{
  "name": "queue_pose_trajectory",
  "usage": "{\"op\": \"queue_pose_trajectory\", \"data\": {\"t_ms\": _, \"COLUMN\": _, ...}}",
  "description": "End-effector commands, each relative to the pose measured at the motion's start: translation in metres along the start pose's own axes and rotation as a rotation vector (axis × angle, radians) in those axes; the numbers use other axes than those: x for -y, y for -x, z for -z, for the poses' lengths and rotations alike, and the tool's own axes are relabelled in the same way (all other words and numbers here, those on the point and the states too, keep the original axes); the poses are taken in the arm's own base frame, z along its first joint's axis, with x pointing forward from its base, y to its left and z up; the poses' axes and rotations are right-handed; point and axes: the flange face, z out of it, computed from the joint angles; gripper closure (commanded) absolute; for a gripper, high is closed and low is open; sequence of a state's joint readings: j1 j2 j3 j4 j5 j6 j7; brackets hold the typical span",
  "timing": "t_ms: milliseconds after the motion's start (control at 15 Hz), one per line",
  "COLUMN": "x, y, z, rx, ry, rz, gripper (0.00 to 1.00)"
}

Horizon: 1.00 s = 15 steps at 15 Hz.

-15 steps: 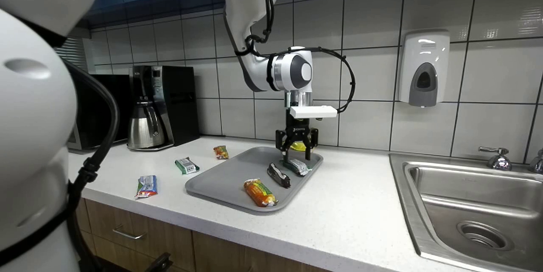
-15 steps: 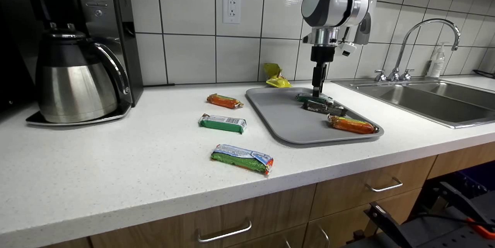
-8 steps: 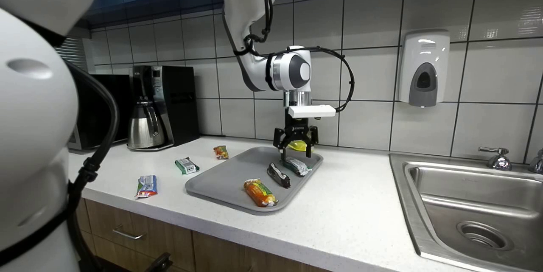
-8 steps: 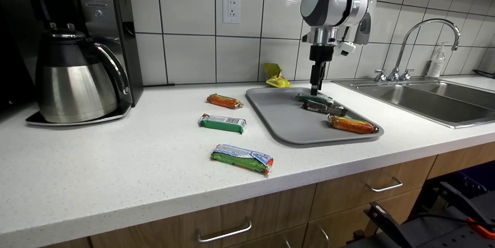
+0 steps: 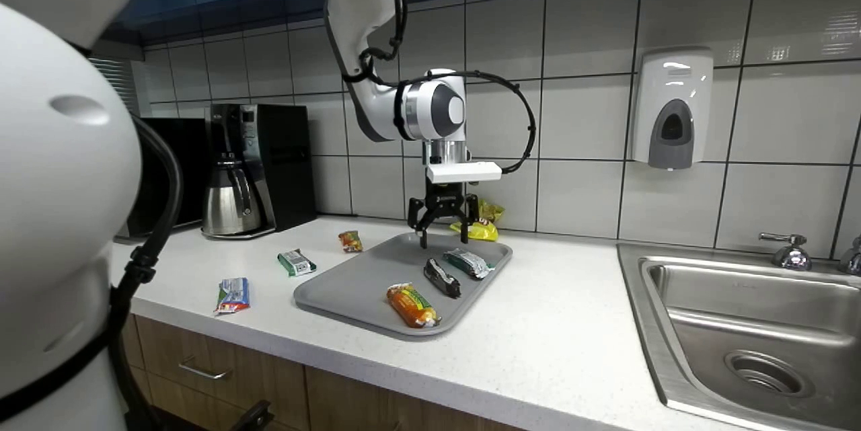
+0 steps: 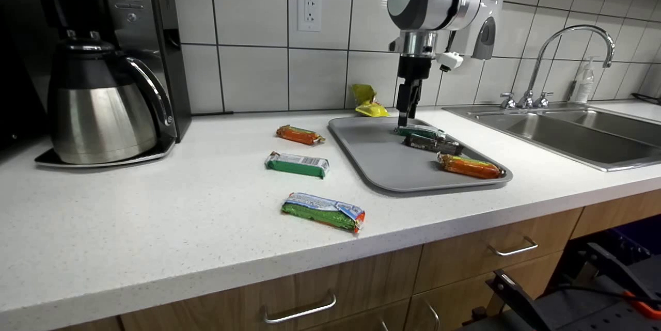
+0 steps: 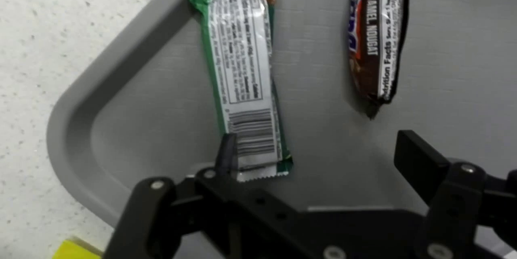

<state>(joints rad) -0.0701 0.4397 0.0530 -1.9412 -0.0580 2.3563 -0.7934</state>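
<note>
My gripper (image 5: pixel 444 239) hangs over the back part of the grey tray (image 5: pixel 363 286), its jaws wide apart with nothing between them. Closest to it is a green and white wrapped bar (image 7: pixel 242 69) lying on the tray. In the wrist view the left finger overlaps the barcode end of that bar; the exterior views show the fingertips above and to one side of it. A dark brown bar (image 7: pixel 375 36) lies beside it on the tray. Farther forward on the tray rests an orange wrapped bar (image 5: pixel 412 305), outside the wrist view.
On the counter beside the tray lie a small orange bar (image 6: pixel 299 135), a green bar (image 6: pixel 297 164) and a blue-green bar (image 6: pixel 324 211). A yellow bag (image 6: pixel 369 101) leans at the tiled wall behind the tray. A coffee maker (image 5: pixel 262 169) and a sink (image 5: pixel 760 323) flank the area.
My gripper has risen slightly and shifted left in both exterior views, away from the green and white bar. Its fingers have spread a little wider. The bars on the tray have stayed put.
</note>
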Motion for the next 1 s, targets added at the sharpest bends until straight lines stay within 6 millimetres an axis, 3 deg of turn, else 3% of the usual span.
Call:
{"op": "queue_pose_trajectory", "data": {"t_ms": 0, "x": 0.029, "y": -0.012, "z": 0.013, "rx": -0.029, "ry": 0.024, "rz": -0.036, "gripper": 0.0}}
{"op": "queue_pose_trajectory", "data": {"t_ms": 467, "x": 0.067, "y": -0.051, "z": 0.012, "rx": -0.05, "ry": 0.016, "rz": -0.091, "gripper": 0.0}}
{"op": "queue_pose_trajectory", "data": {"t_ms": 933, "x": 0.083, "y": -0.087, "z": 0.016, "rx": -0.073, "ry": 0.035, "rz": -0.068, "gripper": 0.0}}
